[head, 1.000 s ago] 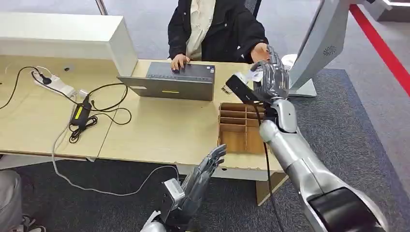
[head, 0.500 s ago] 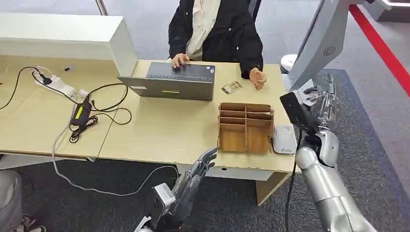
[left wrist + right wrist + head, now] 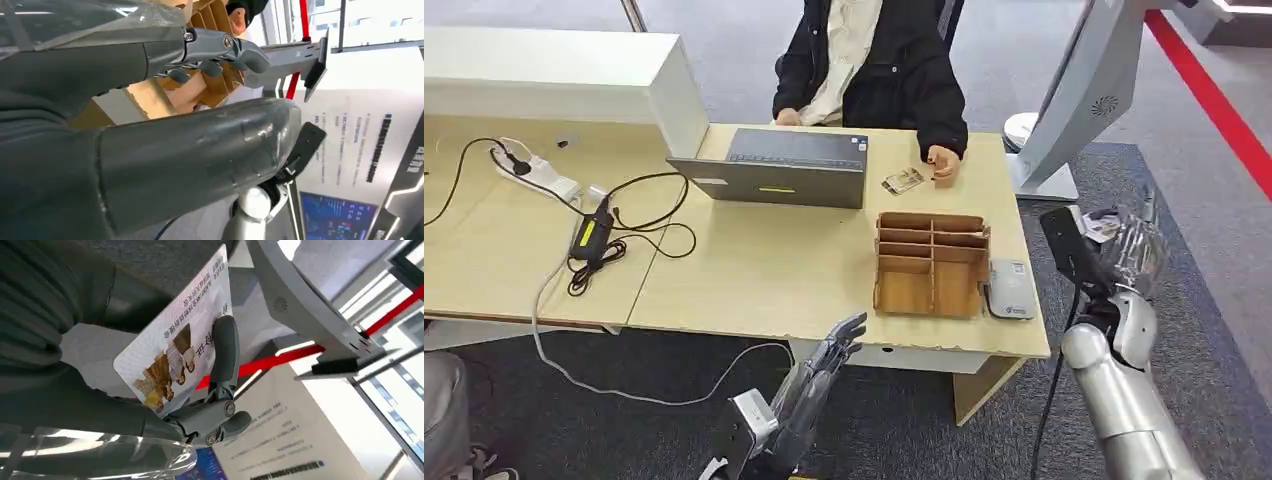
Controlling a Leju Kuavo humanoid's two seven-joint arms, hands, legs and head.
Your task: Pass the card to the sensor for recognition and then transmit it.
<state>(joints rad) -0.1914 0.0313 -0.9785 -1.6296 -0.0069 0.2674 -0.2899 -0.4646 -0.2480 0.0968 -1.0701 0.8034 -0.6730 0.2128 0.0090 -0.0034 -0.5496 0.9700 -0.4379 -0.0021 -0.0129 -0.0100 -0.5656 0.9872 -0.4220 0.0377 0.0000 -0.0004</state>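
My right hand (image 3: 1132,252) is raised beyond the desk's right edge and pinches a white printed card (image 3: 1106,228). In the right wrist view the card (image 3: 176,342) shows cartoon figures and text, with a finger (image 3: 225,352) laid across its face. A small grey sensor box (image 3: 1008,288) lies on the desk (image 3: 754,280) to the right of a wooden organizer (image 3: 929,262). My left hand (image 3: 824,362) hangs below the desk's front edge with fingers (image 3: 220,45) stretched out and nothing in it. A second card (image 3: 902,181) lies near the person's hand (image 3: 942,164).
A person in a dark jacket (image 3: 874,60) sits behind the desk at a grey laptop (image 3: 774,170). A large grey stand (image 3: 1079,95) rises at the right. A power strip (image 3: 536,175) and cables (image 3: 609,235) lie on the left of the desk.
My right hand has swung with the card from over the desk near the person back and rightwards, past the desk's edge. My left hand has sunk a little. The person's hand drew back.
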